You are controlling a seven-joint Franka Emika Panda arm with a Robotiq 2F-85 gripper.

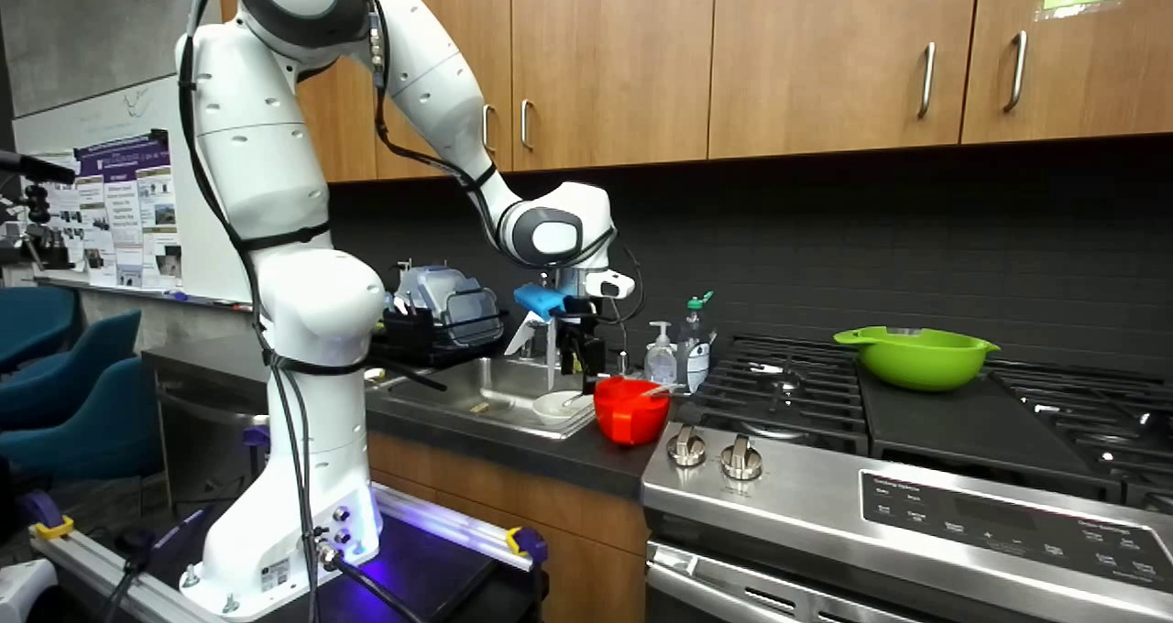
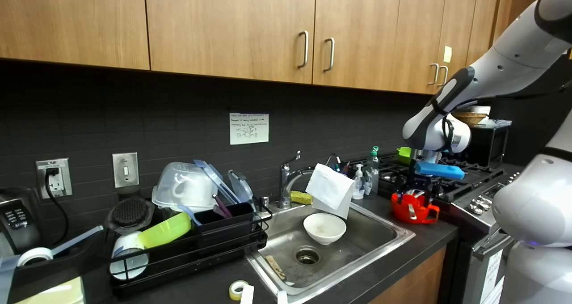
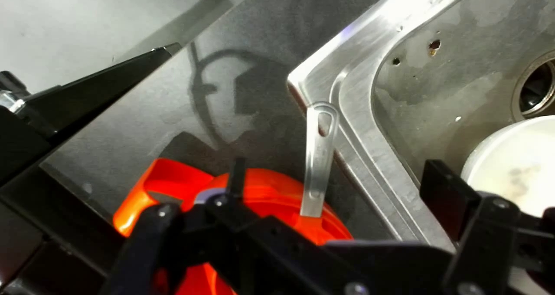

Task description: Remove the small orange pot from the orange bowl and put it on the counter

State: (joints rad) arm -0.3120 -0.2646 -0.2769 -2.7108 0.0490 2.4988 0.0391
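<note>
The orange bowl (image 1: 628,419) stands on the dark counter (image 1: 550,453) between sink and stove, in both exterior views (image 2: 399,209). In the wrist view the bowl (image 3: 273,183) is partly hidden behind my gripper. The small orange pot sits inside it, mostly hidden; its grey see-through handle (image 3: 318,165) sticks out over the rim toward the sink corner. My gripper (image 3: 342,184) is open and empty. One finger is over the bowl, the other over the sink's edge side, with the handle between them in the picture. In an exterior view my gripper (image 2: 416,194) is just above the bowl.
The steel sink (image 2: 371,259) holds a white bowl (image 2: 325,229). Soap bottles (image 1: 660,357) stand behind the orange bowl. The stove (image 1: 779,403) with a green bowl (image 1: 926,357) is beside it. A paper sheet (image 2: 330,187) hangs at the faucet. A dish rack (image 2: 187,250) stands beyond the sink.
</note>
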